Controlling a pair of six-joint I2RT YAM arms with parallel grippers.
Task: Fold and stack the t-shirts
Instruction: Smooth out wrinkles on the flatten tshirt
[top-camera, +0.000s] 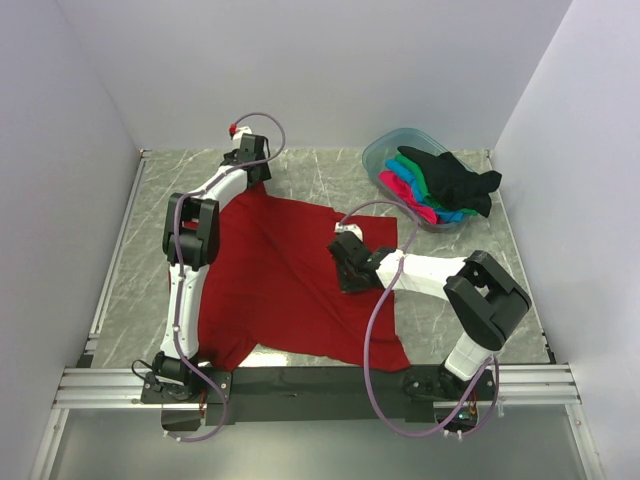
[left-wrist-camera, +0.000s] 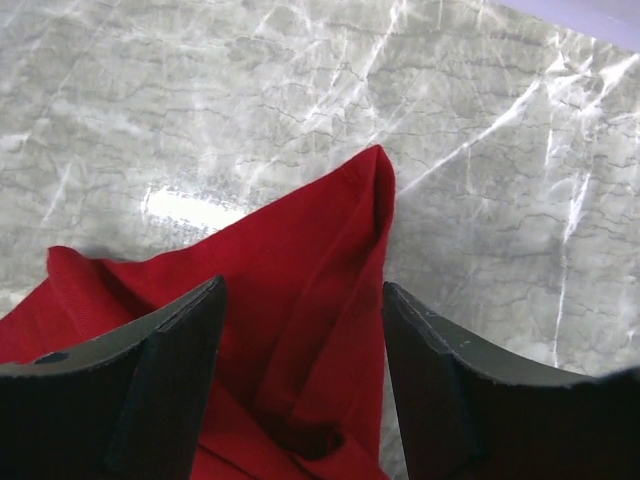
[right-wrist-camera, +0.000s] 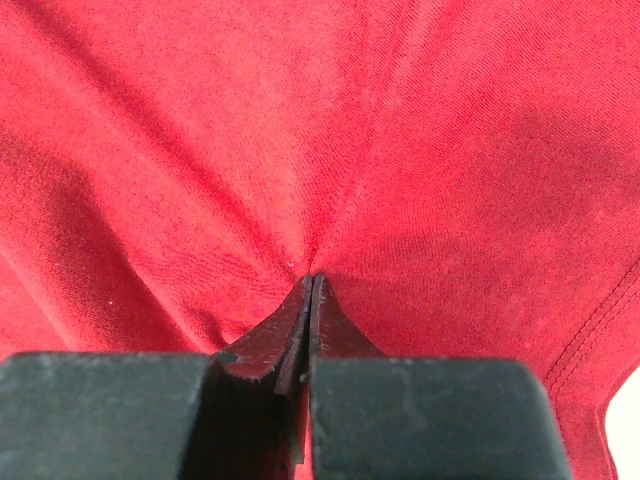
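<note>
Shows dark red t-shirt (top-camera: 290, 270) flat on tabletop (top-camera: 330, 175), left of clear tub (top-camera: 378, 152). Has left jaws released astride shirt corner well left of tub; right jaws clenched, seemingly pinching cloth nearer tub.

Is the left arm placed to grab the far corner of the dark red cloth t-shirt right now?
Probably yes. The left gripper is open, its fingers straddle the pointed corner of the dark red t-shirt, and only marble table lies around it.

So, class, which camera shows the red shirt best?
The top view: the red shirt lies spread on the table. The left wrist sees one corner only; the right wrist sees close-up cloth puckered at its shut claw.
</note>
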